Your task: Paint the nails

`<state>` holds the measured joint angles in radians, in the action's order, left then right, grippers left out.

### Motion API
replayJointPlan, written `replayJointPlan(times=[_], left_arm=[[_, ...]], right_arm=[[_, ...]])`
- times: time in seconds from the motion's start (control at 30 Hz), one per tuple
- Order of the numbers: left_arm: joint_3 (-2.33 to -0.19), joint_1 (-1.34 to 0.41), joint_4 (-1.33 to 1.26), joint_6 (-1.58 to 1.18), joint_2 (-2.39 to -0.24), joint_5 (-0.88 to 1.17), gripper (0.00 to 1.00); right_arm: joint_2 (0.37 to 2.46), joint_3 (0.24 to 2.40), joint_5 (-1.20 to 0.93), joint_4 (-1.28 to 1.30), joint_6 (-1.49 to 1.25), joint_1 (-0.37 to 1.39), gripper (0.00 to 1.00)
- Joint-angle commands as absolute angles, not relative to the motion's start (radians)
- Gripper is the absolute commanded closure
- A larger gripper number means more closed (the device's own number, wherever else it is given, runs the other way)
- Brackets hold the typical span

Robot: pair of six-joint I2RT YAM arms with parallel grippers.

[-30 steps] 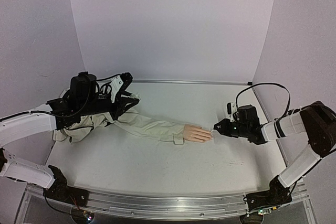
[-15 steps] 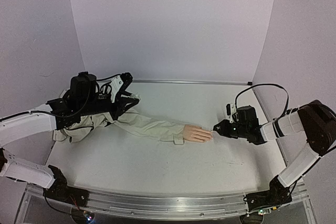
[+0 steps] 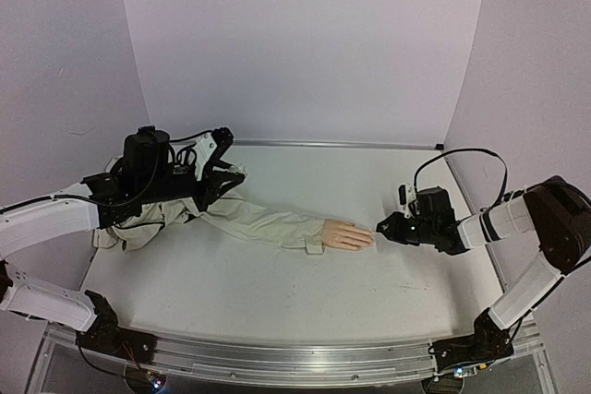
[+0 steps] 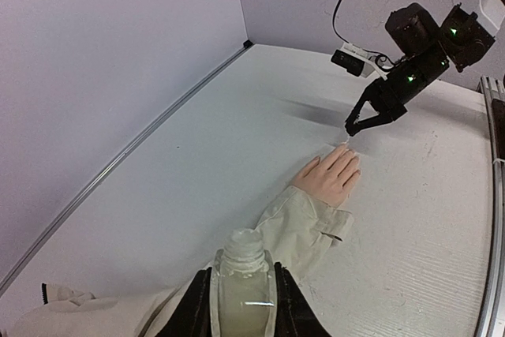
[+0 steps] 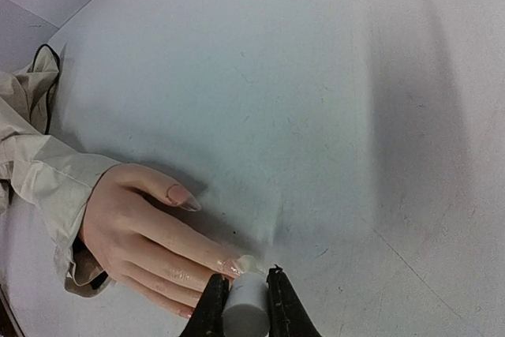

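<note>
In the right wrist view, the short white round cap [image 5: 245, 309] between the black right fingers [image 5: 215, 309] runs off the bottom edge, so its lower end cannot be seen. The tip at its front is only a pale blur against one of the tiny nails [image 5: 233, 264] of the small peach plastic mannequin hand [image 5: 134, 226]. That hand's lowest fingertips hide behind the fingers. The beige cloth jacket sleeve [image 5: 39, 171] is cut off at the left edge. From above, the nails are too small to see, and part of the sleeve hides under the left arm [image 3: 138, 182]. In the left wrist view, the clear little bottle [image 4: 241, 282] and the black left fingers [image 4: 196, 309] beside it are cut off at the bottom.
</note>
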<state>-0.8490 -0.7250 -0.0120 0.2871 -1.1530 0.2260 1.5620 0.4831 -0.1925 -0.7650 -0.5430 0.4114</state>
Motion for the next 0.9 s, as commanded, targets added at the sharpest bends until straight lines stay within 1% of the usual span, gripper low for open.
replayJointPlan(times=[0.0,0.27,0.43,0.57,0.87], left_arm=[[-0.888,-0.719,-0.081,0.279,-1.126,0.238,1.00],[-0.888,-0.719,-0.082,0.278,-1.121,0.238,1.00],[-0.888,-0.719,-0.081,0.278,-1.121,0.239,1.00],[-0.888,-0.719,-0.082,0.277,-1.120,0.242,1.00],[-0.888,-0.719,-0.082,0.279,-1.121,0.241,1.00]], right_arm=[[1.536,0.481,-0.161,-0.751,-0.553,0.419,1.00],[1.471,0.470,-0.094,-0.702,-0.561,0.419,1.00],[1.430,0.459,-0.148,-0.727,-0.541,0.419,1.00],[1.476,0.486,-0.225,-0.740,-0.516,0.418,1.00],[1.507,0.498,-0.211,-0.789,-0.532,0.419,1.00]])
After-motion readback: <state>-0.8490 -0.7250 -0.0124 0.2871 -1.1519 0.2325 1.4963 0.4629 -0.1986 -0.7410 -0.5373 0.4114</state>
